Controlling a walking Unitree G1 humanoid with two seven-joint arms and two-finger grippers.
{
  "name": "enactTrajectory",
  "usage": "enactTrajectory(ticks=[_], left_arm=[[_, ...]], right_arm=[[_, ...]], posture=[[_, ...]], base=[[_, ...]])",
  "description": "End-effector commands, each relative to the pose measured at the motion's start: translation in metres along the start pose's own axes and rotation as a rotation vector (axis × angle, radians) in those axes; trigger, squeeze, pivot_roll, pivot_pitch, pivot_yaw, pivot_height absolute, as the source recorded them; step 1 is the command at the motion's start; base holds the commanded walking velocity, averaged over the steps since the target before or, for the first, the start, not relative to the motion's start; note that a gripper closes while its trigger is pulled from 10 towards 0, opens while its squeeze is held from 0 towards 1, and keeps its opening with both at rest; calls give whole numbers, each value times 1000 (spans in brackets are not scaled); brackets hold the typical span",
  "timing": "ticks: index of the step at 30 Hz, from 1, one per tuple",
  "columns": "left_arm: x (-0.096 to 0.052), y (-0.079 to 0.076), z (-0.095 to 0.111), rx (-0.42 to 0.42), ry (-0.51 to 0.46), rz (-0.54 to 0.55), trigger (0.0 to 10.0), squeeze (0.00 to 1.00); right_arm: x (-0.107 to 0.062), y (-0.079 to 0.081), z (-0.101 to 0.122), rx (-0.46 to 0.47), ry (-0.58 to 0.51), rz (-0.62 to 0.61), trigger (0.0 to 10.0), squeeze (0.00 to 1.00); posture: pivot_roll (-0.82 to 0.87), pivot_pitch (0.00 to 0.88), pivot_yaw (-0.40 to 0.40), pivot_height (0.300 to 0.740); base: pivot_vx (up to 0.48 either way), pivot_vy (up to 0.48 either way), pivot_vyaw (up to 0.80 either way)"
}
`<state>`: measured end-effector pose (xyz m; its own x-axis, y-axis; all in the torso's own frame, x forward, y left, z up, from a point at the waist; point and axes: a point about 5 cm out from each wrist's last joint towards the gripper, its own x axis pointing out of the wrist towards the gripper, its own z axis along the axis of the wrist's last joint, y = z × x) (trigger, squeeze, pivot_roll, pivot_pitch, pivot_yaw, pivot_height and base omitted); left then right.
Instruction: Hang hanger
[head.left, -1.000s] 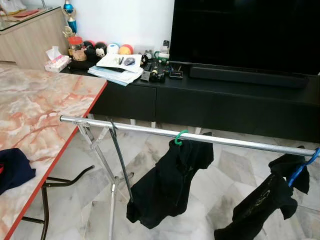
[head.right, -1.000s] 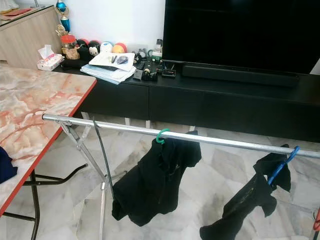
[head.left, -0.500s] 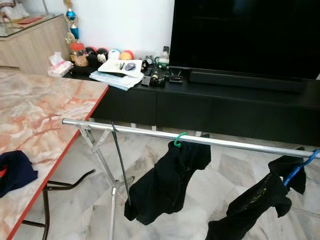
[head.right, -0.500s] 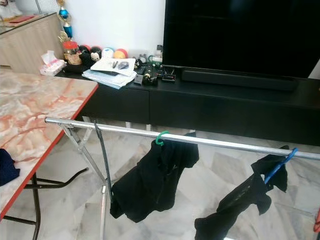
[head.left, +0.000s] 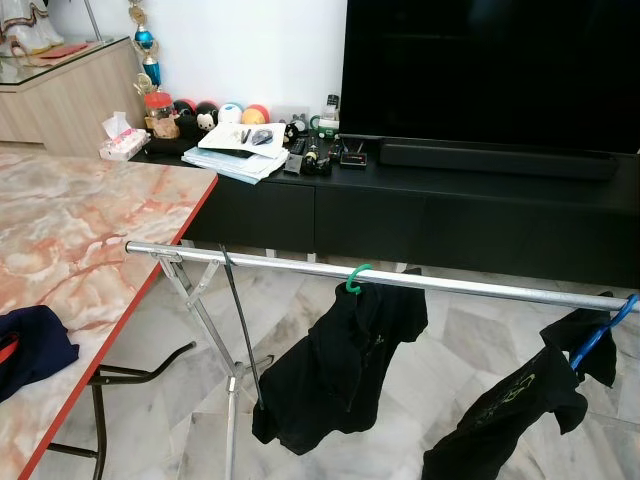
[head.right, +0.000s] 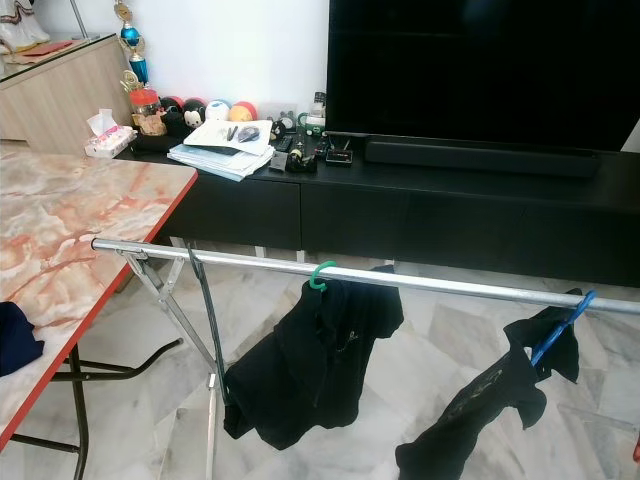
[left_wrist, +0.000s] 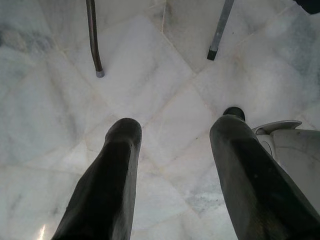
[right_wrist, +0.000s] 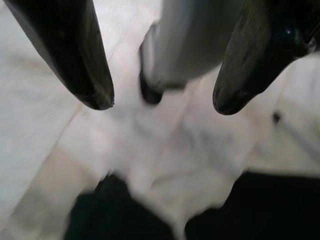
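Observation:
A silver drying-rack rail (head.left: 280, 263) runs across in front of me. From it hangs a green hanger (head.left: 355, 278) carrying a black shirt (head.left: 340, 365). Further right a blue hanger (head.left: 597, 343) holds another black garment (head.left: 510, 415). A dark blue garment (head.left: 28, 343) lies on the marble table (head.left: 90, 230) at my left. My left gripper (left_wrist: 172, 140) hangs open over the marble floor with nothing between its fingers. My right gripper (right_wrist: 160, 107) is also open and empty, pointing down at the floor and a blurred dark cloth.
A low black TV console (head.left: 470, 215) with a large TV (head.left: 490, 70) stands behind the rack; papers (head.left: 240, 150), toys and small items sit on its left end. The rack's folding legs (head.left: 215, 340) and the table's black legs (head.left: 100, 410) stand on the floor.
The camera view has shifted slightly and tilted up; the rack and clothes sit a little lower in the picture. Nothing on the rack has moved.

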<state>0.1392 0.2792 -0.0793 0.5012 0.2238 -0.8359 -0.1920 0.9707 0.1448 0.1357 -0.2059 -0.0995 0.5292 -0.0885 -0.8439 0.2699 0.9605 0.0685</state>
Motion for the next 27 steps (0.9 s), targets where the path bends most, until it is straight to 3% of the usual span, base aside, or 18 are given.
enactTrajectory(ticks=[1, 4, 6, 7, 9, 10, 13, 14, 20, 22, 27], left_arm=[[-2, 7, -8, 11, 24, 1, 10000, 0], [-4, 17, -8, 10, 19, 2, 10000, 0], [-5, 21, -8, 14, 21, 3, 10000, 0], [-6, 26, -9, 15, 27, 9, 10000, 0], [-8, 30, -11, 16, 32, 14, 10000, 0], [-9, 33, -13, 18, 38, 16, 10000, 0], [-5, 16, -10, 24, 32, -8, 10000, 0], [-3, 10, -10, 22, 31, -16, 10000, 0], [-3, 6, -10, 15, 34, -16, 10000, 0], [-3, 6, -9, 15, 35, -17, 10000, 0], [-2, 6, -9, 10, 37, -19, 10000, 0]], right_arm=[[0, -9, 13, 25, -76, -37, 10000, 0], [-4, -20, 25, 72, -206, -54, 10000, 0], [-6, -20, 26, 46, -257, -52, 10000, 0], [-8, 1, 30, 27, -362, -35, 10000, 0], [-11, 18, 35, 21, -461, -25, 10000, 0], [-20, 28, 44, 0, -571, -25, 10000, 0], [-38, 35, 58, -3, -702, -13, 10000, 0], [-56, 38, 69, -6, -767, 1, 10000, 0], [-88, 39, 92, -25, -873, -21, 10000, 0], [-87, 33, 112, 2, -913, -80, 10000, 0], [-80, 31, 142, 82, -906, -90, 10000, 0]], posture=[[139, 0, 15, 740], [122, 0, 17, 740], [112, 0, 17, 740], [105, 0, 16, 740], [102, 0, 13, 740], [102, 0, 11, 740], [100, 0, 2, 740], [102, 0, -7, 740], [99, 0, -14, 740], [89, 0, -13, 740], [106, 0, -23, 740]], base=[[0, 0, 0], [0, 0, 0], [0, 0, 0], [0, 0, 0], [0, 0, 0], [0, 0, 0], [0, 0, 0], [0, 0, 0], [0, 0, 0], [0, 0, 0], [0, 0, 0]])
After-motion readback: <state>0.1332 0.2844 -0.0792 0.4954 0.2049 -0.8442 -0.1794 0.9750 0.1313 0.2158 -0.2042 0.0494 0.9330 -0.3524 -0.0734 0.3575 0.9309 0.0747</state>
